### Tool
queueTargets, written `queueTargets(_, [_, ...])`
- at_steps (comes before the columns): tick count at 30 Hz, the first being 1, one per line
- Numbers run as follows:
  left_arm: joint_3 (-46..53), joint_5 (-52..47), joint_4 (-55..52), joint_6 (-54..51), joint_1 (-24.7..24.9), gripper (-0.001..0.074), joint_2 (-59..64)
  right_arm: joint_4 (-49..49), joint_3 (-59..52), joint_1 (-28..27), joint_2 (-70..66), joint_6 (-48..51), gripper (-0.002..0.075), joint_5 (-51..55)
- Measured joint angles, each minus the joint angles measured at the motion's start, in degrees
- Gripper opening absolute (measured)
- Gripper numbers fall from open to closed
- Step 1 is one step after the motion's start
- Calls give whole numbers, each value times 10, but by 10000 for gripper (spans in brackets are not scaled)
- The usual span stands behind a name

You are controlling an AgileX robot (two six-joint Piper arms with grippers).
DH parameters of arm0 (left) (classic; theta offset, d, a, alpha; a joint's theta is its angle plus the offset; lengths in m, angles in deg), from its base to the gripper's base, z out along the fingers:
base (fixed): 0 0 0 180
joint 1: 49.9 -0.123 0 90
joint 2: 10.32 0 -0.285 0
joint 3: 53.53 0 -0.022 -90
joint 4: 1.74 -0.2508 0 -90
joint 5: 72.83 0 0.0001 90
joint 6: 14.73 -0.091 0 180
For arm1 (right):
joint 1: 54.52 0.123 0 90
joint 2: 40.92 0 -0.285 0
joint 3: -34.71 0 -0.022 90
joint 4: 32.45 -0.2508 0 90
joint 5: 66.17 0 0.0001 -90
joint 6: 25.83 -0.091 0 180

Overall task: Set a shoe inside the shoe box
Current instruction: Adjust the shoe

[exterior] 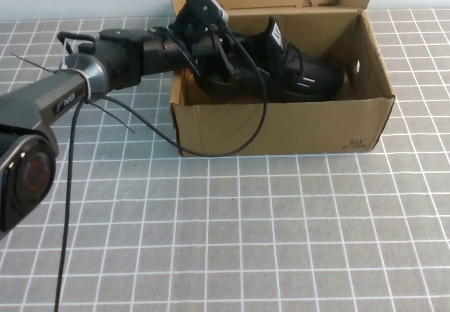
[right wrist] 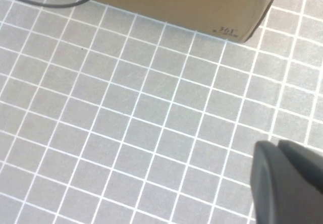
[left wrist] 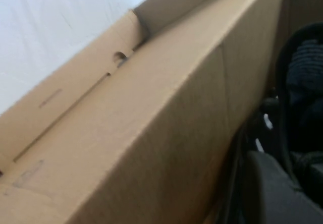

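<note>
- Over on the grid-patterned table [exterior: 281, 242] sits the shoe box [exterior: 281, 126], flaps up, biggest thing around, white wall behind it.
- Inside it lies the shoe [exterior: 295, 73], heel toward my left side, looks basically down on the box floor.
- Left gripper [exterior: 223, 62] is reaching in over the box's left wall by the heel; honestly can't tell if my jaws are clamped or let go.
- Right gripper [right wrist: 287, 183] hangs over bare table near the box's front corner, jaws shut on nothing.
- Risk, I reckon: pulling out could snag the cable [exterior: 260, 115] or the heel and drag the box.
</note>
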Motion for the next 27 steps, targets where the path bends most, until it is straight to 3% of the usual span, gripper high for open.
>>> queueTargets(10, [-1, 16, 46, -30, -1, 64, 17, -13, 0, 0, -8, 0, -16, 0])
queueTargets(12, [-1, 18, 49, -30, -1, 125, 17, -13, 0, 0, -8, 0, -16, 0])
queueTargets(17, [-3, 26, 60, 4, -1, 391, 11, -13, 0, 0, -8, 0, -16, 0])
queueTargets(21, [-3, 39, 54, 101, -2, 494, -19, -13, 0, 0, -8, 0, -16, 0])
queueTargets(27, [-5, 34, -67, 362, 3, 499, -90, -13, 0, 0, -8, 0, -16, 0])
